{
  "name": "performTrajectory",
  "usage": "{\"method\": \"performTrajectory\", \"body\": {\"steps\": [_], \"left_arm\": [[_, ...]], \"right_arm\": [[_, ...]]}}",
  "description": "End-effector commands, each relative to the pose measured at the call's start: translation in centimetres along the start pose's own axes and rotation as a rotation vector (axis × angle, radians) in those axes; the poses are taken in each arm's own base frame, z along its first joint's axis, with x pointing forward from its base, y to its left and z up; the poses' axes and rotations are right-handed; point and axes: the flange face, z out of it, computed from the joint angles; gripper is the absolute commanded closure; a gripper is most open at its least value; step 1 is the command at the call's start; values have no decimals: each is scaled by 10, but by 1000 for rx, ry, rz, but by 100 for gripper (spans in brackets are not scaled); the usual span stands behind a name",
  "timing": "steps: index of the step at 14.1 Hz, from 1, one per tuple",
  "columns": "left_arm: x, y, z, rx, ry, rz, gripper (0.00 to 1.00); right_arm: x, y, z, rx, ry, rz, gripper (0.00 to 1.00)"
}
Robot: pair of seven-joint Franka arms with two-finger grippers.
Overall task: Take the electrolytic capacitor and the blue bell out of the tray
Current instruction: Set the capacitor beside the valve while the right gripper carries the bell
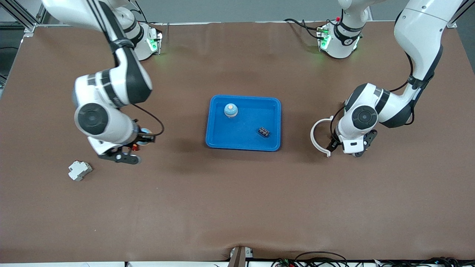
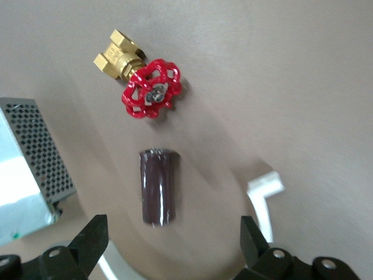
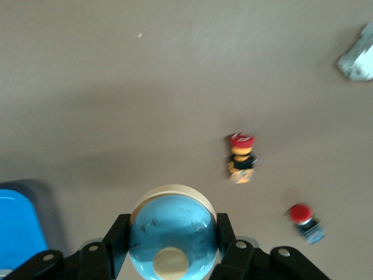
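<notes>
Front view: blue tray (image 1: 211, 128) mid-table w/ 1 bell (image 1: 231, 110) and 1 small dark part (image 1: 264, 132) in it, well apart; bell farther from cam. White ring (image 1: 314, 138) beside left arm's wrist. Grey-white block (image 1: 79, 170) near right arm's end of table. Right gripper (image 1: 144, 138) over bare table between block and tray. Left gripper (image 1: 347, 146) low over table toward left arm's end; fingers partly in sight here.
Left wrist view: only here: capacitor (image 2: 158, 186), dark cylinder lying on table, between fingers (image 2: 93, 239) that stand wide apart, not touching it. Also 1 brass valve w/ red handwheel (image 2: 145, 79), 1 perforated metal box (image 2: 29, 163), white ring piece (image 2: 265, 195).
Right wrist view: only here: fingers (image 3: 116, 239) clamped on 2nd bell (image 3: 171, 238), blue dome. 2 red-capped push buttons on table (image 3: 241, 157), (image 3: 306, 221). Tray corner (image 3: 20, 224) at edge.
Surface: brown mat over table (image 1: 237, 207); cables along the edge nearest cam.
Count: bells 2, capacitor 1, tray 1, buttons 2, valve 1.
</notes>
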Motion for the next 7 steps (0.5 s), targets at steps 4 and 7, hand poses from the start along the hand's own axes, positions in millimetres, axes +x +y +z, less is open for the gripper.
{"method": "performTrajectory", "body": {"steps": [4, 7], "left_arm": [[-61, 36, -50, -24, -60, -63, 0], [-99, 62, -66, -57, -63, -104, 0]], "right_arm": [[29, 101, 53, 43, 92, -163, 100], [35, 153, 91, 54, 141, -215, 100]]}}
